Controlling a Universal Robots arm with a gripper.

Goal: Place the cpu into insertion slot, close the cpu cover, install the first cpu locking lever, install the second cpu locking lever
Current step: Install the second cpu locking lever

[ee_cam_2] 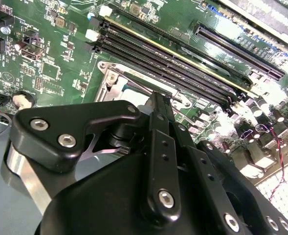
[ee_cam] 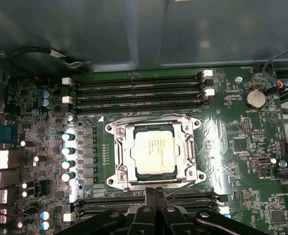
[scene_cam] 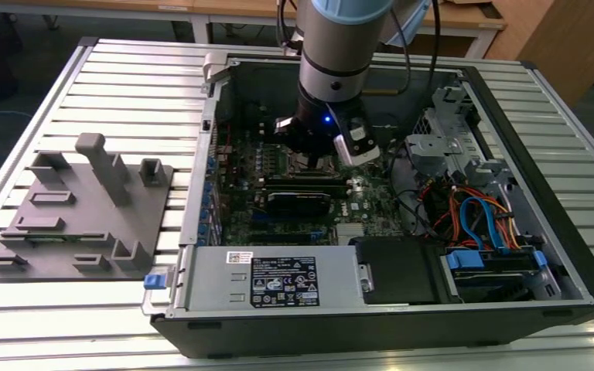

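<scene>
Hovering at the near edge of the insertion slot (ee_cam: 195, 122): the black, bolted gripper (ee_cam: 154, 196), fingers drawn narrow against each other with nothing between them, tips aimed at the socket's rim in both wire-crowded wrist views. Seated flat inside the slot, the cpu (ee_cam: 155, 152), its matte silver-grey square top showing through the window of the cpu cover (ee_cam: 121, 147), a thin bright stamped-steel frame lying down over it. Judged as the locking-lever stage, placement and cover apparently done; impossible to tell whether the thin wire levers along the slot's edges are latched. Work on them likely calling for a slim, exact fingertip contact on springy wire, without scraping the board. Flanking the slot on two sides, long narrow black memory slots (ee_cam: 139, 93) with white end clips; beside it, a row of small round capacitors (ee_cam: 68, 149). Farther from the slot, glossy green motherboard (ee_cam: 241, 142) and a round coin-cell battery (ee_cam: 254, 98). Beyond that, seen from the exterior view, the open sheet-metal computer case (scene_cam: 544, 116), the grey robot arm (scene_cam: 333, 46) reaching in, a ribbed metal table (scene_cam: 121, 93), and a grey moulded fixture tray (scene_cam: 70, 216) well apart from the slot.
</scene>
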